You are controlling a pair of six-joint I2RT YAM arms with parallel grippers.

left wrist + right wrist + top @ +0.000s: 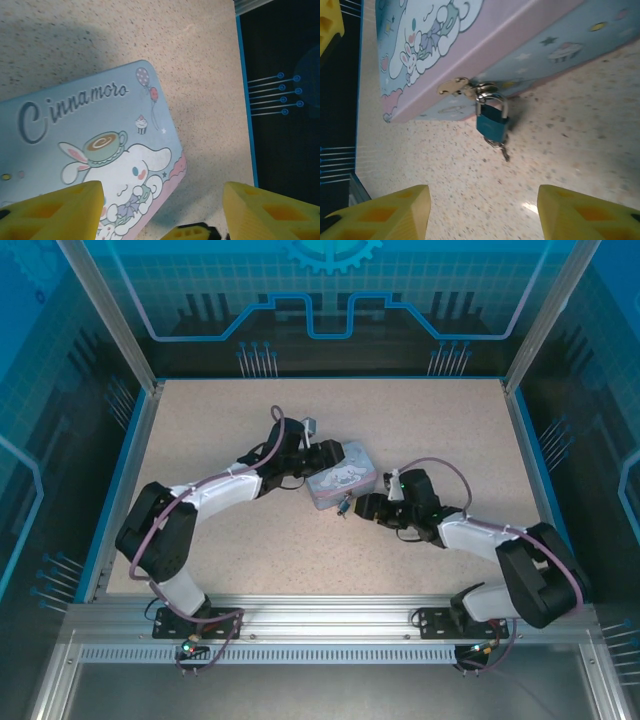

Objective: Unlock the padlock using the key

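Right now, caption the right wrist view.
Teal padlock, key at its base, hooked through the cartoon tin's latch.

The top camera looks steeply down from above and behind the arm bases, taking in the whole bench from afar. The left wrist camera sits close over the lid of the tin, facing down onto it. The right wrist camera looks low and close at the same tin's side wall, where the padlock hangs.
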